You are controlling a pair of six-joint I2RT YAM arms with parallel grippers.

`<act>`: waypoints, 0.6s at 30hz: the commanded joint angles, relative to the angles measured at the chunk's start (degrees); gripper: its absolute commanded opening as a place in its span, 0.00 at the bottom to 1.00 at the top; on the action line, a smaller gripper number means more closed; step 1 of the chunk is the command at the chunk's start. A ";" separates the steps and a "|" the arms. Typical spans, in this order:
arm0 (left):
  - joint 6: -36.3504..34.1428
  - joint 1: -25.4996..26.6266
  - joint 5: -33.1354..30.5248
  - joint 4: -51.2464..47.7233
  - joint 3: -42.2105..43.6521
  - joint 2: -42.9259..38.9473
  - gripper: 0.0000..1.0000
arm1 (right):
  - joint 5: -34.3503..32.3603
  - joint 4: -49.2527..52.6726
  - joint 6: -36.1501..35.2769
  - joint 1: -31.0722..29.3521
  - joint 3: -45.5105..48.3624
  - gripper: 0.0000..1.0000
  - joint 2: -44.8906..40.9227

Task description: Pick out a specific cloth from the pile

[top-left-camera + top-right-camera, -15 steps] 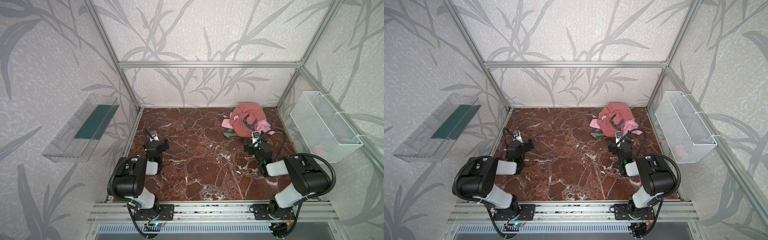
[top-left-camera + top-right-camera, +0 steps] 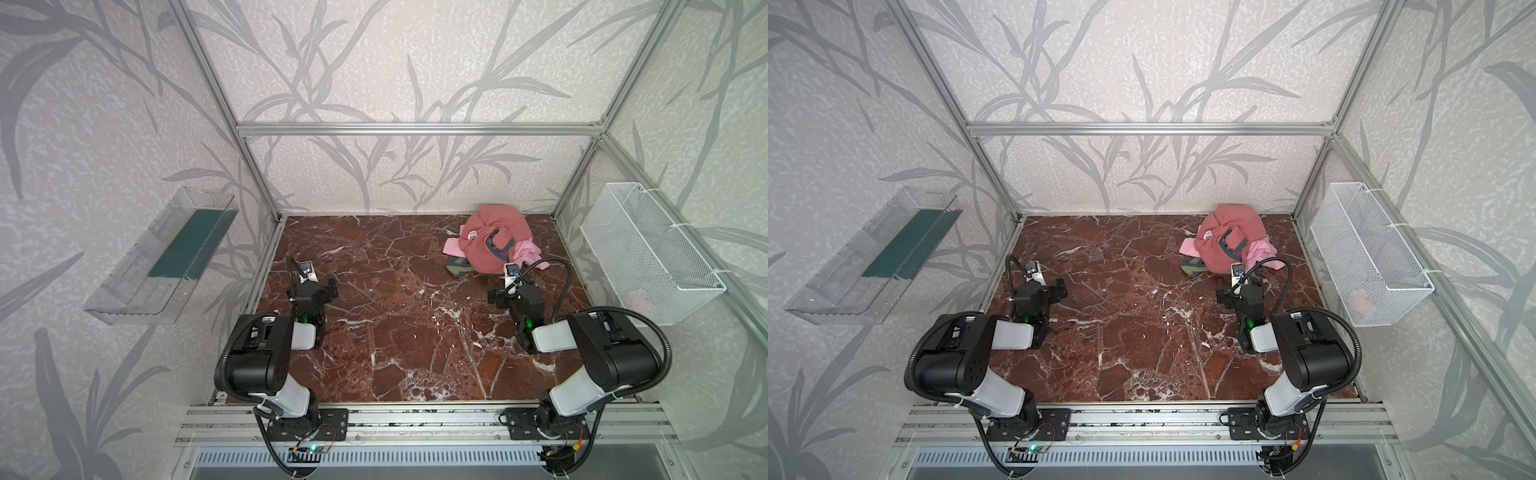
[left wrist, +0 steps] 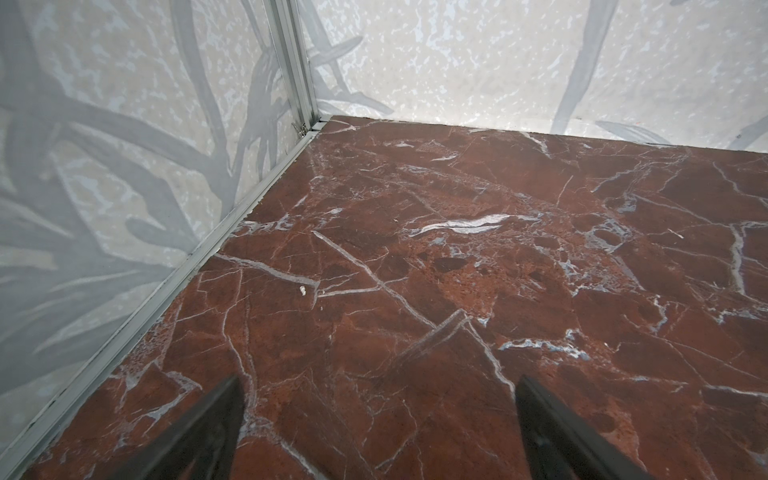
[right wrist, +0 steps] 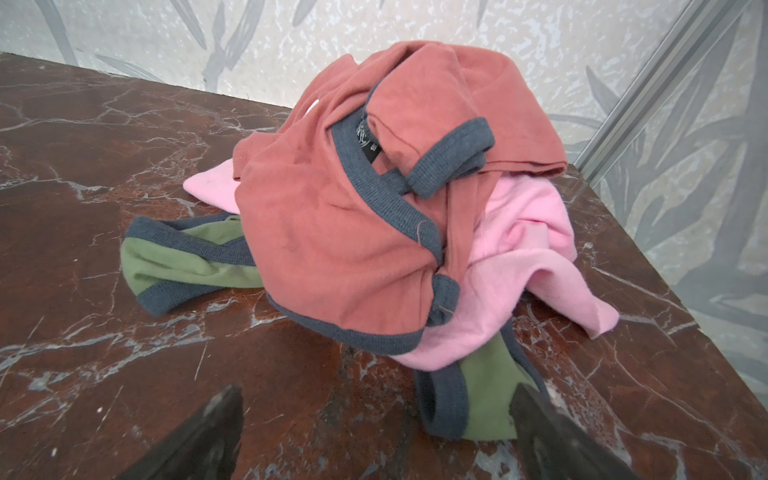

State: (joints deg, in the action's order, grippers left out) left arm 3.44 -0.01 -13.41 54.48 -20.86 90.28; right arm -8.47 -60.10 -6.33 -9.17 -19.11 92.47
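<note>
The pile sits at the back right of the marble table. A salmon-red shirt with navy trim lies on top, over a light pink cloth. The cloth, olive-green with navy trim, is mostly buried. One part sticks out on the pile's left, and a strap pokes out in front. My right gripper stands open just before the pile, with that strap's end between its fingers, close to one of them. My left gripper is open over bare marble near the left wall.
A white wire basket hangs on the right wall with something pink inside. A clear plastic bin hangs on the left wall. Aluminium frame posts and patterned walls close in the table at the back and sides.
</note>
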 commanded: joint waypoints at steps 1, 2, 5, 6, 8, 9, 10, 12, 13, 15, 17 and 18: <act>-0.93 0.08 -0.30 1.05 -0.32 -0.19 0.99 | 0.12 -1.78 -0.54 -0.24 0.21 0.99 -0.89; -0.85 0.13 -0.35 1.00 -0.32 -0.21 0.99 | 0.12 -1.79 -0.57 -0.24 0.22 0.99 -0.94; -0.92 0.06 -0.30 1.03 -0.32 -0.25 0.99 | 0.12 -1.79 -0.53 -0.24 0.21 0.99 -0.93; -0.86 0.10 -0.30 1.06 -0.39 -0.20 0.99 | 0.12 -1.78 -0.53 -0.24 0.21 0.99 -0.96; -0.89 0.12 -0.31 1.00 -0.32 -0.21 0.99 | 0.19 -1.82 -0.54 -0.18 0.13 0.99 -0.93; -0.83 0.11 -0.31 1.07 -0.32 -0.19 0.99 | 0.21 -1.54 -0.60 -0.18 0.05 0.99 -0.97; -0.88 0.13 -0.30 1.05 -0.32 -0.21 0.99 | 0.26 -1.52 -0.51 -0.15 0.00 0.99 -0.98; -0.81 0.14 -0.32 1.00 -0.39 -0.20 0.99 | 0.23 -1.45 -0.47 -0.15 -0.03 0.99 -0.98; -0.89 0.14 -0.30 1.04 -0.32 -0.19 0.99 | 0.21 -0.83 -0.36 -0.08 -0.32 0.99 -0.94; -0.85 0.12 -0.35 1.05 -0.32 -0.23 0.99 | 2.95 2.89 1.04 1.52 -1.88 0.99 -1.38; -0.81 0.14 -0.32 1.02 -0.34 -0.20 0.99 | 3.81 3.07 1.32 2.05 -2.06 0.99 -1.37; -0.85 0.10 -0.30 1.02 -0.32 -0.19 0.99 | 3.81 3.14 1.36 2.02 -2.07 0.99 -1.35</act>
State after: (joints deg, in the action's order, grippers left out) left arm 3.44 -0.01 -13.41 54.48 -20.86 90.28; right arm -6.44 -57.93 -5.78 -7.73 -19.92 92.42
